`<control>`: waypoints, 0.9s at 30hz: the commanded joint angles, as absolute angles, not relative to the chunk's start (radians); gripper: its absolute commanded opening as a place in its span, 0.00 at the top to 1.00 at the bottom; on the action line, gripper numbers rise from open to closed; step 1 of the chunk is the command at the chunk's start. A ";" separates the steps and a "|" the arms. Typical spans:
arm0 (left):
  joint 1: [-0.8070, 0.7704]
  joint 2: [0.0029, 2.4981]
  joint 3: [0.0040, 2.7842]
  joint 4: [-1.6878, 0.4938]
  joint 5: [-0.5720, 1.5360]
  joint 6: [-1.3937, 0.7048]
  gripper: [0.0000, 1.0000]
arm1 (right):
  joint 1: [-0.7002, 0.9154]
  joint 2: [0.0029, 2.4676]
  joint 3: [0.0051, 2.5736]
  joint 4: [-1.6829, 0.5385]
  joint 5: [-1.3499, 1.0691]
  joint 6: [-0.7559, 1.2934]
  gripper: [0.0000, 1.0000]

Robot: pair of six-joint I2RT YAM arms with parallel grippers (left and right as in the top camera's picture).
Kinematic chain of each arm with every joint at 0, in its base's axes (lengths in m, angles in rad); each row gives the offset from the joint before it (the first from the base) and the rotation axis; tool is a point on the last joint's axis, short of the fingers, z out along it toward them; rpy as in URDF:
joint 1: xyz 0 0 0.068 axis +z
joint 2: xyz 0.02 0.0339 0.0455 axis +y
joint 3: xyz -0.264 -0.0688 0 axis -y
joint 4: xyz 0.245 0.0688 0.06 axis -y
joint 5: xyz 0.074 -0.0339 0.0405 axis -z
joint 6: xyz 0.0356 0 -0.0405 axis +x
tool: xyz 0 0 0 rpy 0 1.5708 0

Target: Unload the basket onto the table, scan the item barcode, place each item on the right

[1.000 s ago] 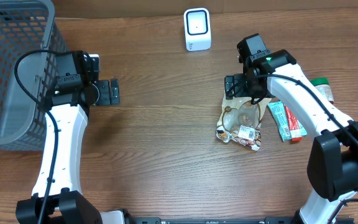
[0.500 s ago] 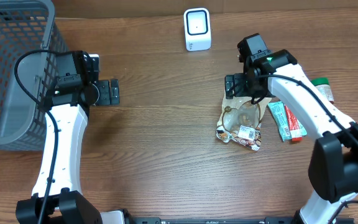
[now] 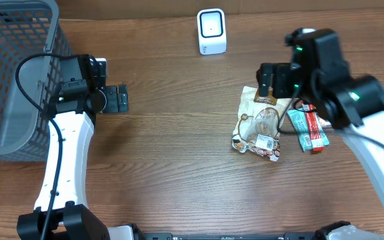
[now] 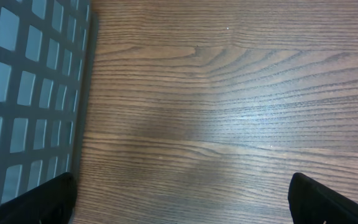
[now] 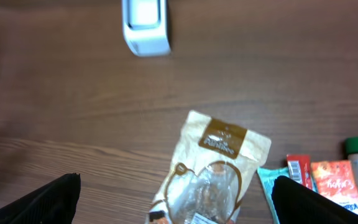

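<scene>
left claw [image 4: 179, 202], right claw [image 5: 176, 202] wide open, empty; snack bag [image 3: 259, 124] lies lengthwise, top away.

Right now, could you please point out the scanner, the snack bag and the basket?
scanner [image 3: 211, 31], overhead view, its white face.
snack bag [image 3: 259, 124], overhead view, clear middle window.
basket [image 3: 53, 37], overhead view, grey mesh wall.

A brown wooden table [image 3: 179, 173] is filling all 3 views, its grain running side to side in the overhead view. Light is falling from above, laying a pale sheen on the wood in the left wrist view and casting soft, blurred shadows. A grey lattice basket [image 3: 9, 73] is sitting at the table's far left corner, running off the frame.
</scene>
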State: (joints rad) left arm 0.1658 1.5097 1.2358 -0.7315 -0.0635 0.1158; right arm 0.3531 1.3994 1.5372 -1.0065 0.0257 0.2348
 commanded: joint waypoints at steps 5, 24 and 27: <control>0.170 1.518 1.227 -0.729 -0.055 0.138 0.00 | 0.347 1.182 1.553 -1.002 0.031 0.228 0.00; 0.170 1.518 1.227 -0.729 -0.055 0.138 0.00 | 0.345 0.658 1.520 -1.047 0.119 0.199 0.00; 0.170 1.518 1.227 -0.729 -0.055 0.138 0.00 | 0.326 0.569 1.452 -1.046 0.131 0.199 0.00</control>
